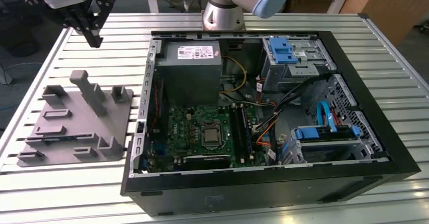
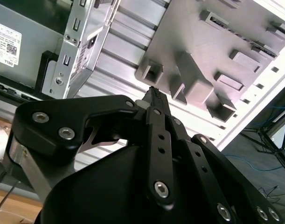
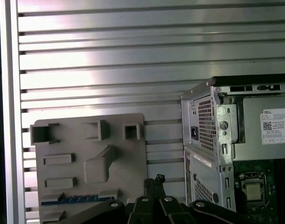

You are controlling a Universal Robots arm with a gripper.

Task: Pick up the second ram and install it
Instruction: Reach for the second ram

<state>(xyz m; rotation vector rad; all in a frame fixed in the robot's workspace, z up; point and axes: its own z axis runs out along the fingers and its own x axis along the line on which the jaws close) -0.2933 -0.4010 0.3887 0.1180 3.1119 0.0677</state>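
The second ram is a thin strip with a blue-green edge, lying in a slot of the grey fixture. In the exterior view the ram is near the fixture's front left part. My gripper hangs high above the table, beyond the fixture's far edge and well away from the ram. Its black fingers meet at the tips in both wrist views, with nothing between them. Another dark stick stands in a slot on the green motherboard.
The open black computer case lies on the slatted metal table, at the exterior view's right of the fixture. Inside are a grey power supply, blue drive brackets and loose cables. A tall post rises from the fixture.
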